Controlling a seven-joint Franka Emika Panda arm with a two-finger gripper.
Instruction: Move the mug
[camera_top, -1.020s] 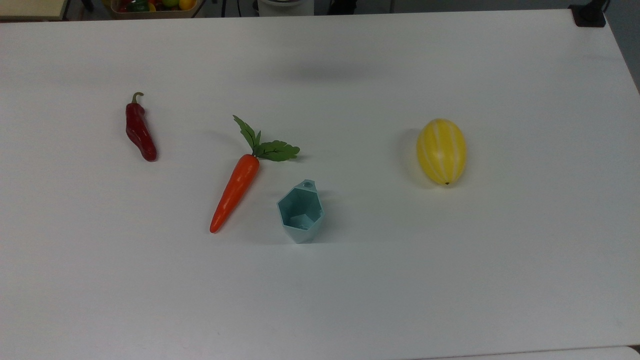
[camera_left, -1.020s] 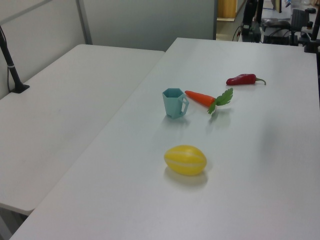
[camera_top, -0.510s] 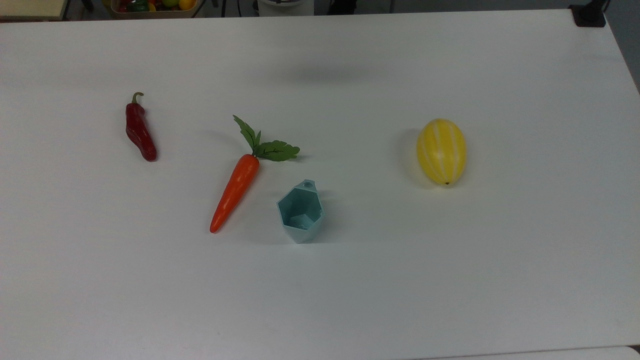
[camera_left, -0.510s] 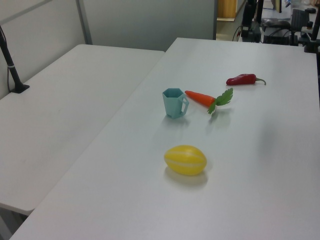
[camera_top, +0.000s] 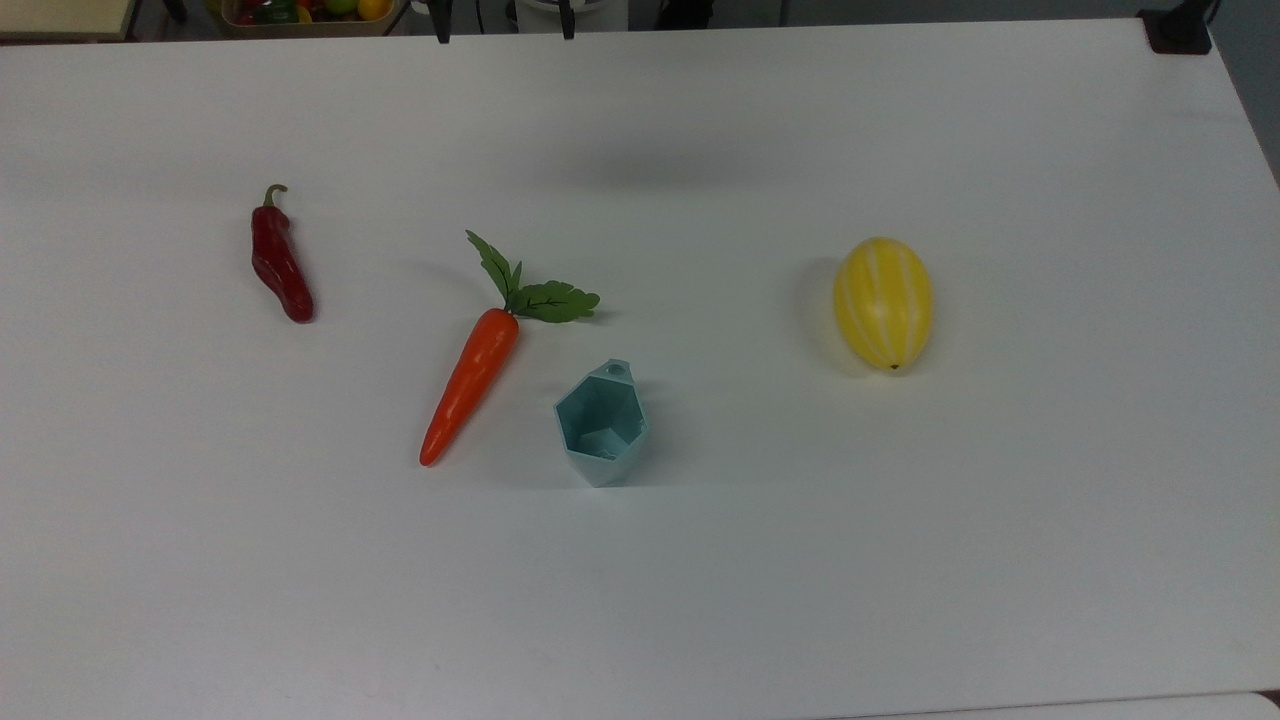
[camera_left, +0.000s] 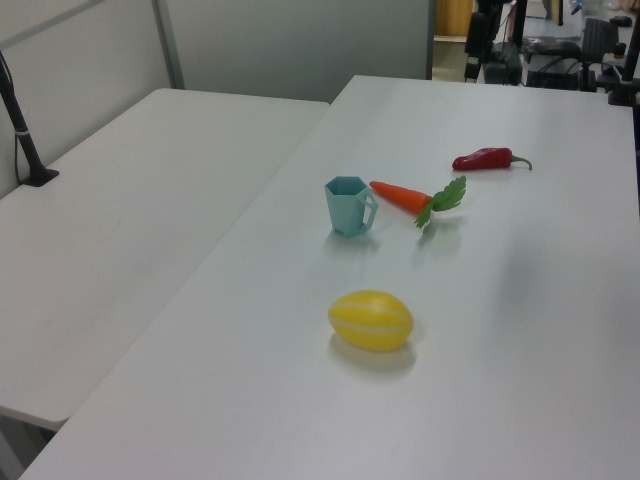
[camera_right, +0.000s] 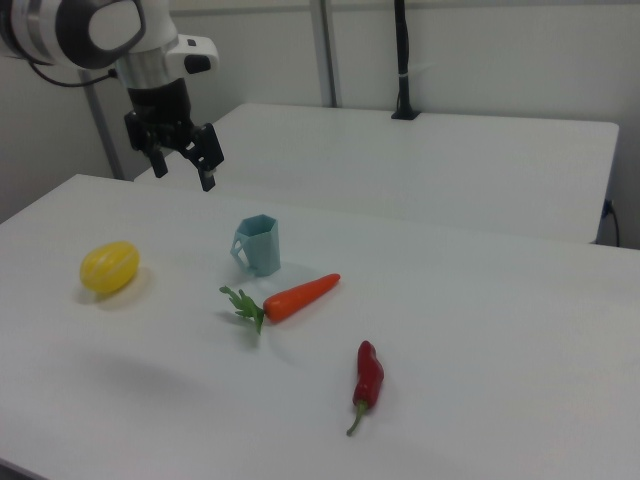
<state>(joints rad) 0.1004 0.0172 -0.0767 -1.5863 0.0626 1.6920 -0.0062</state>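
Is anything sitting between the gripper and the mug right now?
Nothing visible. In the right view the open gripper hangs in the air above and to the right view's left of the mug. The carrot lies on the mug's other side.

The white Panda arm with grey joint caps entered at the right view's upper left, its wrist bent downward. Its black two-finger claw (camera_right: 183, 161) hung high in the air, pointing down, holding nothing. The two dark fingers (camera_right: 208, 170) stood spread well apart, their tips also poking in at the top view's upper edge.
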